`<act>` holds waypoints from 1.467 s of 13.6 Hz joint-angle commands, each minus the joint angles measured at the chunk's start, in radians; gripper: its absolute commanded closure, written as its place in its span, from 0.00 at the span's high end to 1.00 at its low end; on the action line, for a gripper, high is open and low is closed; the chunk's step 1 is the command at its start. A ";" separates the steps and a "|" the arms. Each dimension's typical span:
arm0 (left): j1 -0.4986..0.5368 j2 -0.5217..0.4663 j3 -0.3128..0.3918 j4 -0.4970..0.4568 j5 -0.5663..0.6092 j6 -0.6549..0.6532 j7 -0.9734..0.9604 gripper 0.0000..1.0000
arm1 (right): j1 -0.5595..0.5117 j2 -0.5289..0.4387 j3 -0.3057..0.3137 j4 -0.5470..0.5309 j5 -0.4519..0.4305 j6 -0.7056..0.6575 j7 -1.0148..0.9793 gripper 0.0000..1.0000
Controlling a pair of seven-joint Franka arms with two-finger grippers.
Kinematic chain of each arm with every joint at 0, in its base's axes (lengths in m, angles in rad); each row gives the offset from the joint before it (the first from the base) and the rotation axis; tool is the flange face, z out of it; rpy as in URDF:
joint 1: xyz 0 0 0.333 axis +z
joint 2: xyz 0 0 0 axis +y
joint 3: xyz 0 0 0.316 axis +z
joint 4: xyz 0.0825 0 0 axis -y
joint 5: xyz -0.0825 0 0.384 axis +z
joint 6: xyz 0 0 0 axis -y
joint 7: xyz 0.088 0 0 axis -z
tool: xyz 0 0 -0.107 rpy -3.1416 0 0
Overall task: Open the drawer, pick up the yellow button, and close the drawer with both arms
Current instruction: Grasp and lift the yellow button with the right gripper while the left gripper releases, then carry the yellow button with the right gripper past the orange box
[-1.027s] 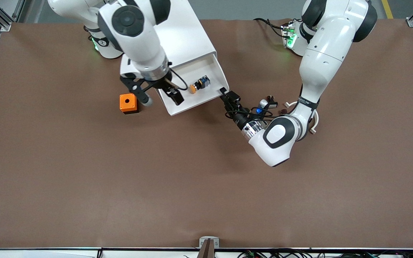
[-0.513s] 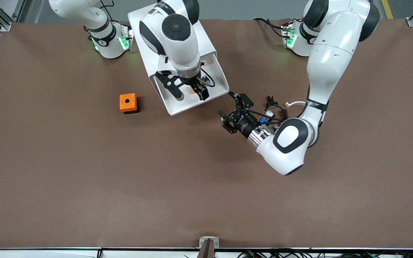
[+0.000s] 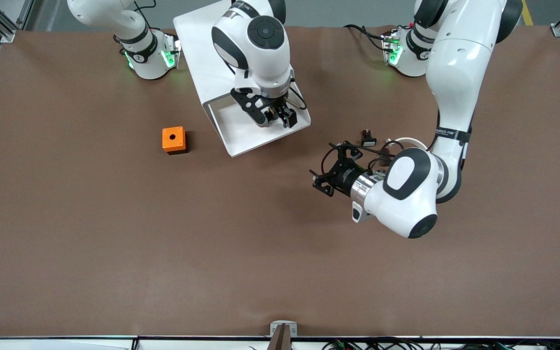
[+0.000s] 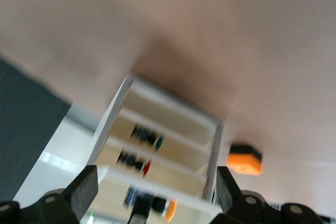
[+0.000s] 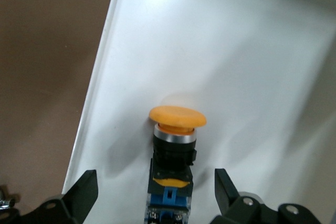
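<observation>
The drawer (image 3: 260, 131) is pulled out near the tabletop's top edge; the open right hand (image 5: 152, 195) hangs over the button (image 5: 175, 153) inside, ready to drop and pinch; the open left hand (image 3: 327, 182) draws back.

The glossy white right arm with black joint bands reaches down from its base, its wrist pointing straight down. Its black two-finger right pincer (image 3: 280, 115) hangs with its fingers (image 5: 79, 195) spread wide apart. The matching glossy white left arm bends sharply at the elbow, forearm low and level. Its black left pincer (image 3: 327, 181) is also spread open, its fingers (image 4: 79, 191) well apart.
</observation>
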 commanded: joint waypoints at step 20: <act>0.007 -0.055 0.017 -0.018 0.243 0.180 0.098 0.99 | -0.616 -0.065 -0.018 0.065 -0.045 -0.228 -1.190 0.00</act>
